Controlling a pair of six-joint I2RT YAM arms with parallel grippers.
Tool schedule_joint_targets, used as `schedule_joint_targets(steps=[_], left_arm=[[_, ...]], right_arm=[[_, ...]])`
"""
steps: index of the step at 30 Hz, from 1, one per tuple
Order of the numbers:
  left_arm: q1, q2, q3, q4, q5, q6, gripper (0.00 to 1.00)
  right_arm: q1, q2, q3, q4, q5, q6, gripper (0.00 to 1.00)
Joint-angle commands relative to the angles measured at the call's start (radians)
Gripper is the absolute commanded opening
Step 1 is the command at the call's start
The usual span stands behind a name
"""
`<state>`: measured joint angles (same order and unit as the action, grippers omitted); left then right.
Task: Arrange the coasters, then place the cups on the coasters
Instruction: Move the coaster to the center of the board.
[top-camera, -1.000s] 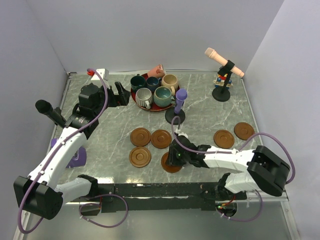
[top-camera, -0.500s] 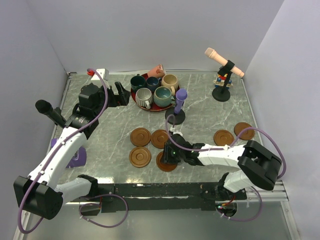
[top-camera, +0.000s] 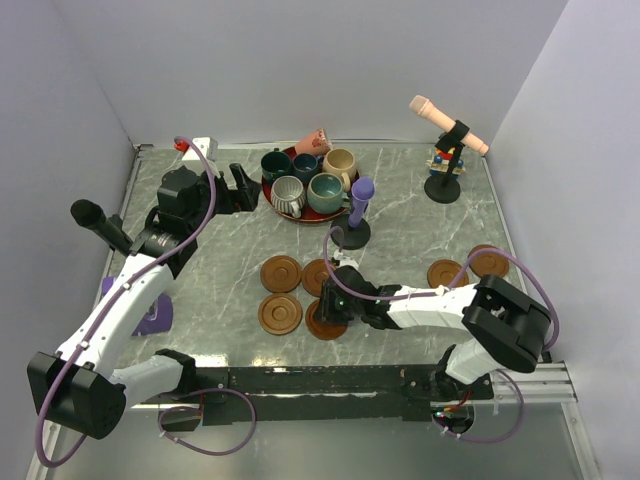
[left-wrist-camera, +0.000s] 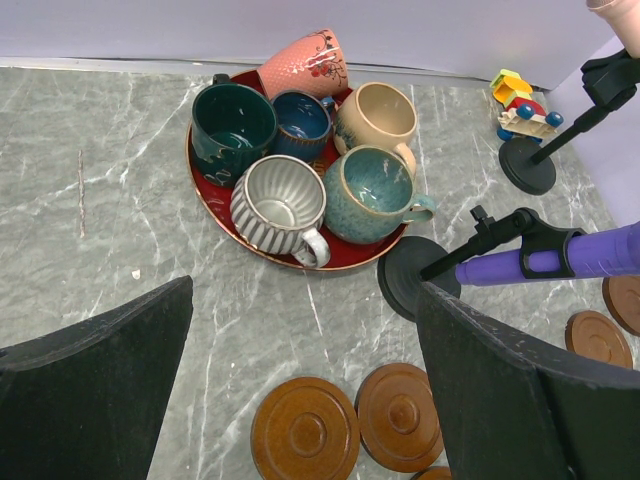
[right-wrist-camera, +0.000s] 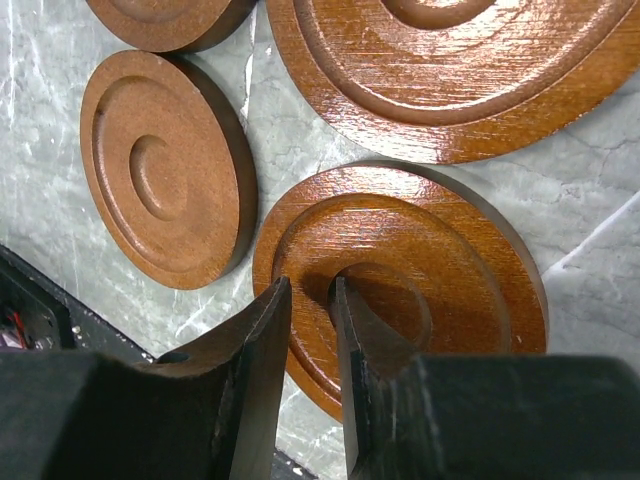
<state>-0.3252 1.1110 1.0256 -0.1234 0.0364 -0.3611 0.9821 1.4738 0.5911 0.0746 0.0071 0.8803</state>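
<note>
Right gripper (right-wrist-camera: 308, 290): jaws drawn nearly together with a slim gap, tips planted on the grooved face of the near coaster (right-wrist-camera: 440, 270); whether they pinch a ridge or only press down cannot be told. Change noted: over the last second this gripper and the disc under it have slid leftward along the near edge of the tabletop (top-camera: 220, 250). The disc now lies just beside the front-left coaster (top-camera: 280, 313) and close in front of the back-left coaster (top-camera: 281, 272) and its neighbour (top-camera: 318, 276). Judgement: a block of four is closing up and arranging is still in hand. The inner right coaster (top-camera: 447, 275) and outer right coaster (top-camera: 488, 262) sit well apart near the right edge. Left gripper (left-wrist-camera: 305, 300): jaws wide apart, empty, hovering toward the far-left corner beside the red plate (left-wrist-camera: 350, 258). The plate holds all six cups: grey ribbed (left-wrist-camera: 278, 205), teal (left-wrist-camera: 372, 192), beige (left-wrist-camera: 375, 115), dark green (left-wrist-camera: 232, 120) and dark blue (left-wrist-camera: 303, 115) upright, the terracotta-pink cup (left-wrist-camera: 300, 65) tipped over at the far rim. No cup stands on a coaster.
</note>
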Motion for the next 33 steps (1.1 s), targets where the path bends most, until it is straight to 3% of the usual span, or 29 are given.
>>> schedule_joint_targets(steps=[1,33], left_arm=[[-0.005,0.001,0.007,0.031,-0.001,-0.004,0.97],[-0.005,-0.010,0.008,0.031,-0.004,-0.004,0.97]], right_arm=[[0.007,0.049,0.015,-0.022,0.079,-0.032,0.32],[0.004,0.105,0.069,-0.053,0.174,-0.060,0.32]])
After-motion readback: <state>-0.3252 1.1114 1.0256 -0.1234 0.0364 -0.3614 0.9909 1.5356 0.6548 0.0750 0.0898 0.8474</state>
